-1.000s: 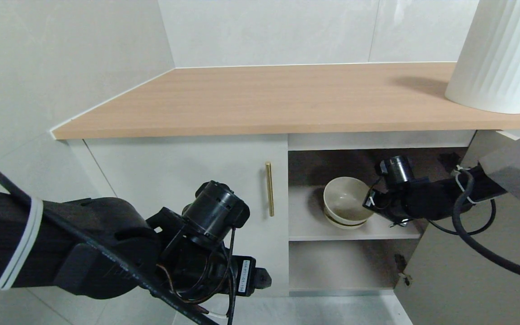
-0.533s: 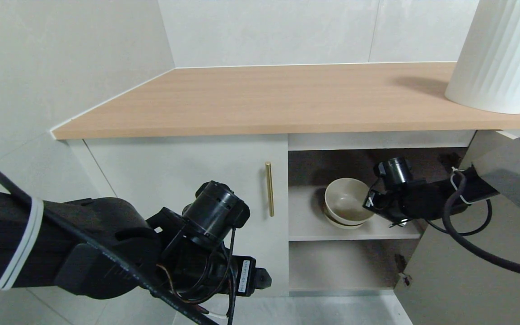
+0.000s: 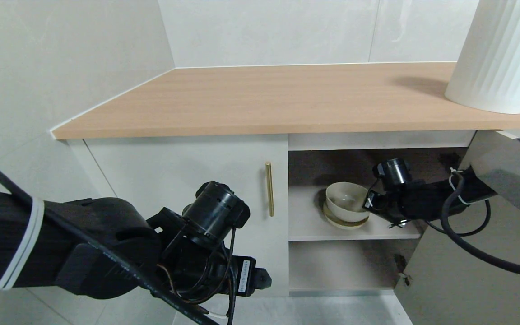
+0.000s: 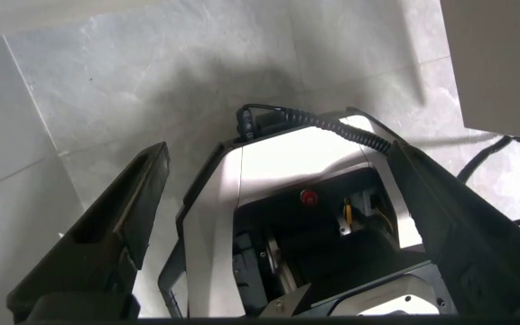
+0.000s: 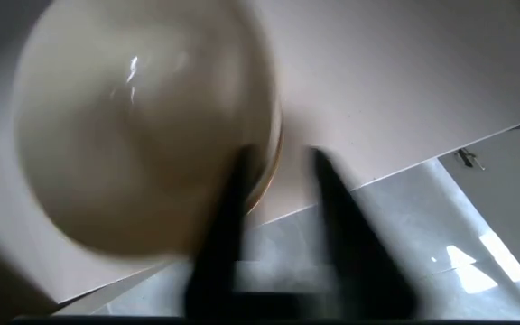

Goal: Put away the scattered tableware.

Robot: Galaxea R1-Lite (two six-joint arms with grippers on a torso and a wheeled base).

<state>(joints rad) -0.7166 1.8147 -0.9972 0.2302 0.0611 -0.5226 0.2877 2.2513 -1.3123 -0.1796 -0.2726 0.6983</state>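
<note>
Right gripper (image 3: 369, 203) is inside the open cabinet (image 3: 188, 171), fingers opening at the rim of the bowl (image 3: 345, 201). The bowl sits on another dish (image 3: 345, 222) on the upper shelf (image 3: 305, 223). Left gripper (image 4: 273, 171) hangs low by the closed door, fingers wide apart and holding nothing.

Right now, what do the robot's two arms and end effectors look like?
Both arms are black. The left arm carries a white band, black cables, a cylindrical black housing and a white label; the left end effector has two dark, tapering fingers. The right arm has a grey link, a thick looping black cable, a white tie and a cylindrical housing; the right end effector is dark.
</note>
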